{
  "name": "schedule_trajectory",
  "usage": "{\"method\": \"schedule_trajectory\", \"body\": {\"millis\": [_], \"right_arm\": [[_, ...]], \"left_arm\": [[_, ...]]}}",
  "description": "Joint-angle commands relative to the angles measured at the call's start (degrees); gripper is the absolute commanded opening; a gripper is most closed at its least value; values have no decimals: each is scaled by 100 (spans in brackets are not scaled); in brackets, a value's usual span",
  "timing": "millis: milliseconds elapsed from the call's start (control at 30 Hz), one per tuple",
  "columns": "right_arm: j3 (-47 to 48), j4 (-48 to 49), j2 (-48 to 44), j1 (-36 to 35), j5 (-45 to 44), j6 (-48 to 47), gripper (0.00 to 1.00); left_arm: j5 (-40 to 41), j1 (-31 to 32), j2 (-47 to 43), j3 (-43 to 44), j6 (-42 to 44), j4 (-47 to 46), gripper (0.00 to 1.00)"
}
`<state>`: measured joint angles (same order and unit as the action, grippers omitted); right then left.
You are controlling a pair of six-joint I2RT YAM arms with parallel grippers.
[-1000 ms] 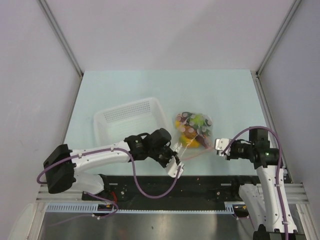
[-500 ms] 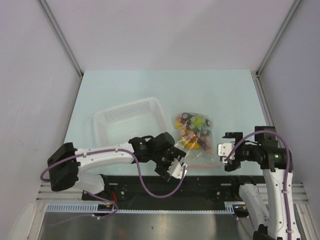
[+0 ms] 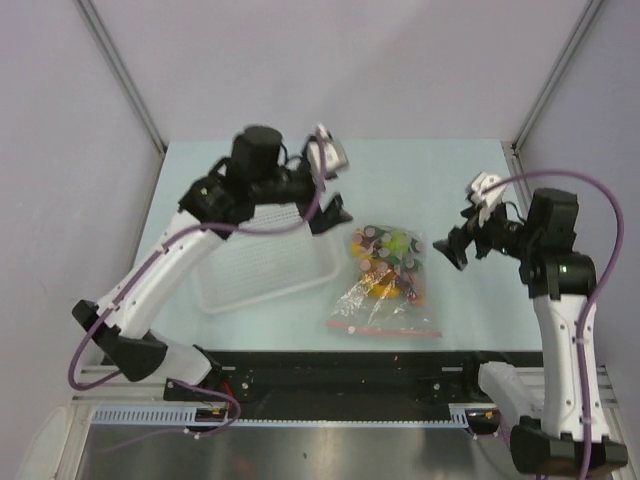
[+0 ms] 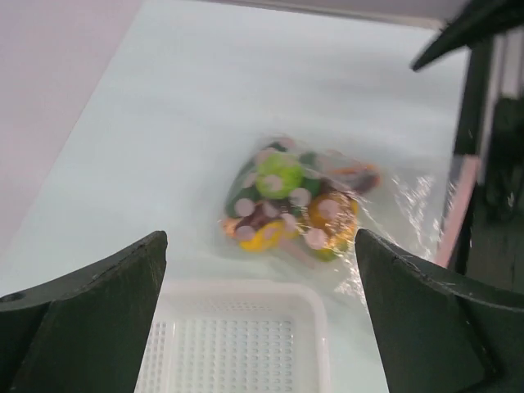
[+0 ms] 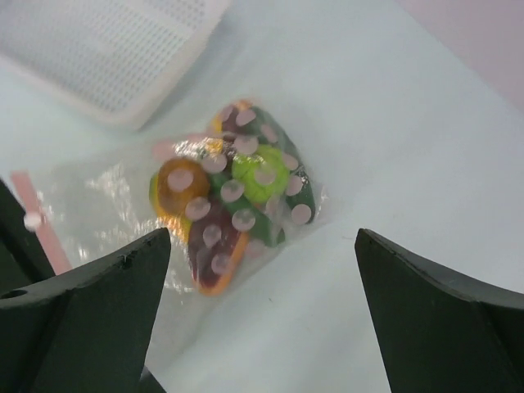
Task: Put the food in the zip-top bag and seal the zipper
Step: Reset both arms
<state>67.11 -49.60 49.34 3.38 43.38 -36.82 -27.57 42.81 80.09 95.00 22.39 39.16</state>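
Clear crinkly plastic zip-top bag (image 3: 372,300) lies flat on the pale table (image 3: 440,170), just right of the white slotted plastic basket (image 3: 250,270), which shows nothing inside. The toy fruits and vegetables (image 3: 388,262) are all in the bag, bunched at its far end.

The pink-red zipper strip (image 3: 385,328) runs left-right along the bag's near edge, so the mouth faces the arm bases. Whether it is pressed shut cannot be told.

Left gripper (image 4: 259,246) hangs raised over the basket's far side, jaws spread wide and holding nothing. Right gripper (image 5: 262,237) hangs raised to the right of the bag, jaws likewise wide and holding nothing.

The bag sits between and below the two, neither clearly nearer. Any sealing pass would likely have to drop to the near edge and travel along the strip's left-right axis.
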Motion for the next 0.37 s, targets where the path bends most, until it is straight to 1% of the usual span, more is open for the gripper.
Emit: {"method": "schedule_trajectory", "body": {"millis": [0,33,67,133,167,233,267,333], "right_arm": [[276,1469,802,426,-268,2432,99],[276,1567,927,514,-268,2686,100],[233,1698,1024,645,-277,2767,100],[162,1735,1332,751,-496,2838,100],[5,1831,1428,839,-514,2855,100],[-119,1867,1647,1059,-558,2847,100],[-163,1901,1718,1112,-558,2812,100],[-94,1963,1920,1297,-576,2794,100]], "left_arm": [[-608,-1568,550,564,-1982,506,100],[-609,-1800,586,494,-2132,410,100],[-574,-2202,638,354,-2377,252,100],[-504,-2574,726,143,-2590,84,100],[-495,-2871,736,-111,-2687,-82,100],[-407,-3093,710,-358,-2705,-258,100],[-198,-3207,701,-499,-2670,-346,100],[-38,-3287,727,-483,-2539,-304,100]]}}
